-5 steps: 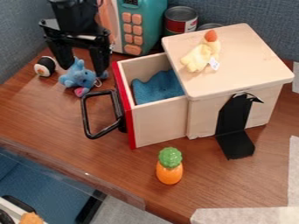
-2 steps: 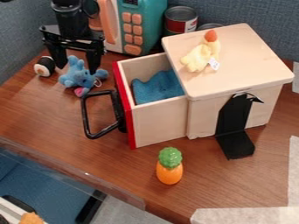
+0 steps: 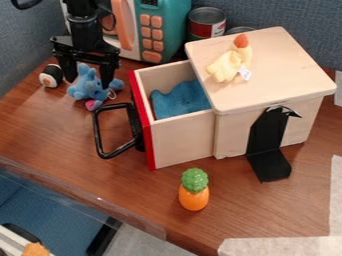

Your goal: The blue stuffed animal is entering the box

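Brown wooden table (image 3: 60,130) against a fabric-covered wall (image 3: 27,45). A black robot arm (image 3: 83,22) comes down from the top edge, nearly upright, its hand (image 3: 89,84) pointing down. The hand is partly open, fingers on either side of the blue stuffed animal (image 3: 81,90), which lies on the table; whether they touch it is unclear. Beside the hand, toward picture right, is a wooden box (image 3: 234,137) with its drawer (image 3: 180,142) pulled out. Compared with a moment ago, the hand is slightly lower, its fingers closer together; the animal hasn't moved.

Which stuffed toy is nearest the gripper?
The blue stuffed animal, on the table right by the gripper; the yellow one is up on the wooden box.
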`<state>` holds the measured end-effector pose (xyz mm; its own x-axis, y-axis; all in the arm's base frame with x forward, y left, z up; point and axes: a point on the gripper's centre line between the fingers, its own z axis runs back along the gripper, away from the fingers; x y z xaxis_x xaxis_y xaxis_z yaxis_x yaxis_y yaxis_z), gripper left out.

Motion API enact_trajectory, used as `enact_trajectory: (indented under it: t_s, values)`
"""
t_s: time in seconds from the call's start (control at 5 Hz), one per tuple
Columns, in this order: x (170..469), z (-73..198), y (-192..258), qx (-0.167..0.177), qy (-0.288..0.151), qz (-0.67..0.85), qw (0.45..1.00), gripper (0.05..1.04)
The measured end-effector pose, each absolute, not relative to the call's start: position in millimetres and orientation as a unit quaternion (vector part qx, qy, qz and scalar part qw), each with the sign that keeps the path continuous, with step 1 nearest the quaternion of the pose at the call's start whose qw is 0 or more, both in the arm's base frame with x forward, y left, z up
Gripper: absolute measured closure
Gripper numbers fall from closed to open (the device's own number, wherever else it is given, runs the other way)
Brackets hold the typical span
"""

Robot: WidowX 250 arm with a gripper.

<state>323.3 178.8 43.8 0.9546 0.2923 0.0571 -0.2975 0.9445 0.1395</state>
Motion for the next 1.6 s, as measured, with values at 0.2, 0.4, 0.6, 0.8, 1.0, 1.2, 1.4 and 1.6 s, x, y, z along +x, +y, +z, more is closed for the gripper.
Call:
enact_trajectory:
  t_s: [0.2, 0.4, 0.6, 0.8, 1.0, 1.2, 1.4, 1.6]
  values:
    - [319.8, 40.3, 183.2, 0.071, -0.012, 0.158, 0.985, 0.134]
    - [320.9, 39.2, 184.1, 0.070, -0.016, 0.160, 0.985, 0.400]
    - [321.5, 39.4, 182.1, 0.067, -0.016, 0.157, 0.985, 0.711]
    - [324.6, 42.6, 180.8, 0.065, -0.019, 0.153, 0.986, 0.924]
    - [324.2, 43.3, 178.4, 0.060, -0.013, 0.153, 0.986, 1.016]
    - [332.1, 77.4, 152.7, 0.053, -0.047, 0.130, 0.989, 1.026]
    - [332.8, 141.1, 90.8, 0.056, -0.134, 0.069, 0.987, 1.027]
    - [329.5, 165.6, 52.1, 0.033, -0.166, 0.024, 0.985, 1.028]
